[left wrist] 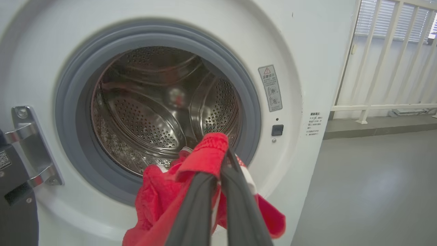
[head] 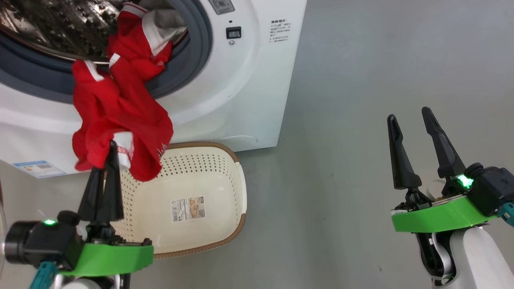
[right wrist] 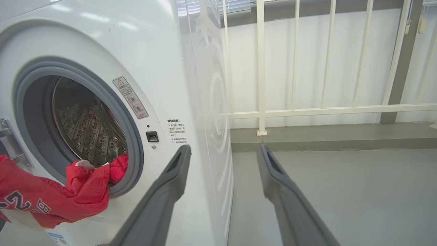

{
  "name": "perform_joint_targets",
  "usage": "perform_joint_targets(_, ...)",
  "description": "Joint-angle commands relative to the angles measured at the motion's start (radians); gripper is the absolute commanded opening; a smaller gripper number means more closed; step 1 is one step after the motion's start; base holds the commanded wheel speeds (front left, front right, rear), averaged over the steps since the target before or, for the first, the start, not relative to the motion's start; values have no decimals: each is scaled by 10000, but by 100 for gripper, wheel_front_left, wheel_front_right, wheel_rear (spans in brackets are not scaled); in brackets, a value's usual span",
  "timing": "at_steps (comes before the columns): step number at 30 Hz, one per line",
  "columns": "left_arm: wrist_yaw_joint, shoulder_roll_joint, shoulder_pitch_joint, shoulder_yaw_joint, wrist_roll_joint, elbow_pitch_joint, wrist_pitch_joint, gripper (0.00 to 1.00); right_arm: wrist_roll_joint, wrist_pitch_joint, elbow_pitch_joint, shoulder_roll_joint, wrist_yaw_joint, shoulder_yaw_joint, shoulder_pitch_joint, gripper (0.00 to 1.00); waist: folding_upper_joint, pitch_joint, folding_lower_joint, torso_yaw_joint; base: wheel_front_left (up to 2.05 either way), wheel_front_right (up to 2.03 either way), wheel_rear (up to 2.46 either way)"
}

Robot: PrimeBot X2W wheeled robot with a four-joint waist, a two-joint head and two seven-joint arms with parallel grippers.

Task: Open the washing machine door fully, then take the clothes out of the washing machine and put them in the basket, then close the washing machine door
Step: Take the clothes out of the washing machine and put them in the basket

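Red clothes (head: pixel 120 108) trail out of the washing machine (head: pixel 249 80), pinched in the closed left hand (head: pixel 113 145) by the basket (head: pixel 241 188); right hand (head: pixel 408 114) gapes empty. Their tail could snag inside or miss the basket.

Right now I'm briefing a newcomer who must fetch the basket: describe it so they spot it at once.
Find the white washing machine with its round open drum. On the grey floor at the foot of its front sits the basket. Cream perforated walls, a brown rim and a label sticker on its floor set it apart from the red clothes dangling from the drum.
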Motion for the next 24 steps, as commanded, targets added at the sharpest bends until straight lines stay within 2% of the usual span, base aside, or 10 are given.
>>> perform_joint_targets(1,-49,114,-204,349,-149,-27,-79,0,88,-63,-269,-35,62,244,74,100,0,93,0,14,0,0,0)
perform_joint_targets(13,-1078,-307,-2374,-137,-356,4413,-458,0,103,-63,-294,-35,62,404,-244,100,0,819,0,-42,0,0,0)
perform_joint_targets(24,-1690,-701,-3807,347,-216,7371,-484,0,173,-63,-362,-35,62,496,-502,100,0,1639,0,-298,0,0,0)
